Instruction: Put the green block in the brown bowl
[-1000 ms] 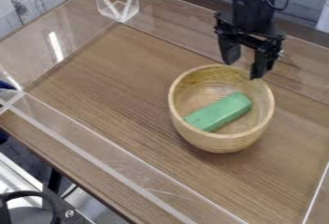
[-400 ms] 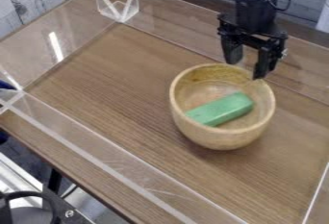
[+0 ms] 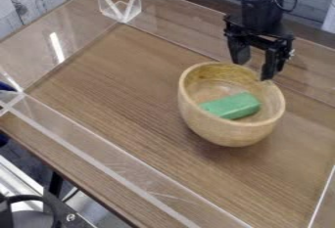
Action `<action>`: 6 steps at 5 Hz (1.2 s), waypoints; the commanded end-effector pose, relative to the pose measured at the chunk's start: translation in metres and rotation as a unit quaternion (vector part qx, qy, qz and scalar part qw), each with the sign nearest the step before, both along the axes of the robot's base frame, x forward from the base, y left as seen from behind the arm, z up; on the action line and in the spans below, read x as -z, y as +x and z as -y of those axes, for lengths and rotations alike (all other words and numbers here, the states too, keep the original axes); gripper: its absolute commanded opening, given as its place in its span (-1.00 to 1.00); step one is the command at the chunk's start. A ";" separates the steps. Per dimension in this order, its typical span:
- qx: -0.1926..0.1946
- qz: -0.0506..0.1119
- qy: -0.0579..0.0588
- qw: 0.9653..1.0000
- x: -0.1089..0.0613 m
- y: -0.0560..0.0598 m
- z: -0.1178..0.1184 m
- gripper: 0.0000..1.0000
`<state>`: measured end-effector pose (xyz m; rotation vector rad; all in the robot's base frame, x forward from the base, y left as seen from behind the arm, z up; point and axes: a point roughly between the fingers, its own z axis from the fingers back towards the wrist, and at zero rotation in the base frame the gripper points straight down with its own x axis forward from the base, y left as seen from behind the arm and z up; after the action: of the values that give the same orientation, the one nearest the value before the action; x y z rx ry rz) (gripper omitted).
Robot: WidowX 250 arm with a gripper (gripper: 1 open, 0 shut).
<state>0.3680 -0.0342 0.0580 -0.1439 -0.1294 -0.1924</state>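
Green block (image 3: 232, 107): lying flat inside the brown bowl (image 3: 199, 120), resting on its floor; looking light, stiff and smooth, so likely slippery; its long narrow sides are offering the best hold.
Bowl: tilted, being lifted by its rim; looking rigid and sturdy.
Gripper (image 3: 258, 58): hanging at the bowl's far rim; jaws closed on it, holding the bowl.

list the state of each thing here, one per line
green block: lying flat inside the bowl, not gripped
brown bowl: tilted, being lifted by its rim, holding the block
gripper: pointing down, gripping the bowl's far rim
table: wooden top, ringed by clear walls
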 end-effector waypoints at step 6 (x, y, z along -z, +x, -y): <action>0.000 0.001 0.018 1.000 0.008 -0.025 -0.016 -1.00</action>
<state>0.3347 -0.0195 0.0290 -0.1153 -0.0593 -0.1846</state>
